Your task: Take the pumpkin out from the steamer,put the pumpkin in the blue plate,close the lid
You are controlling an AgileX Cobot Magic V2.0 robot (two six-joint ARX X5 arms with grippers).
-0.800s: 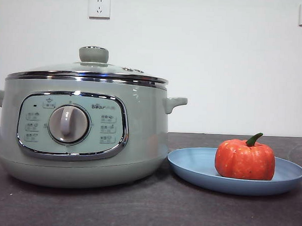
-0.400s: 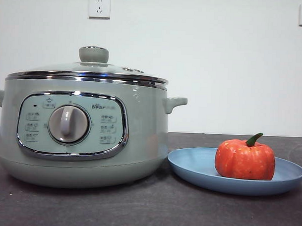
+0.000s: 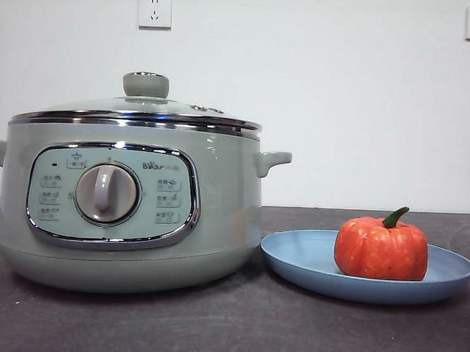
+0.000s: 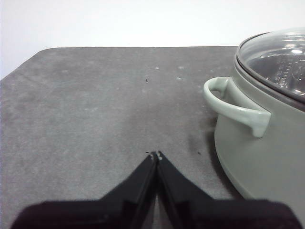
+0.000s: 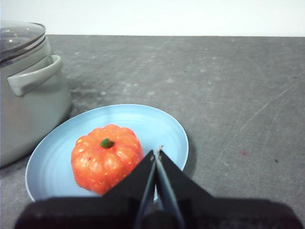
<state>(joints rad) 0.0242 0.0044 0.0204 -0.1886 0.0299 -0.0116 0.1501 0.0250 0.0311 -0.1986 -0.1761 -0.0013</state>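
dark grey table: steamer, blue plate side by side.

Open table fronts the steamer and blue plate, which nearly touch.

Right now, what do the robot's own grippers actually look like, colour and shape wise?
Only the wrist views show them. The left gripper and the right gripper look alike: two matte black jaws each, wedge-shaped, widening into a dark blocky base. Tiny pale specks mark the tips. No cables, logos or printed markings are visible. The arms themselves are out of view.
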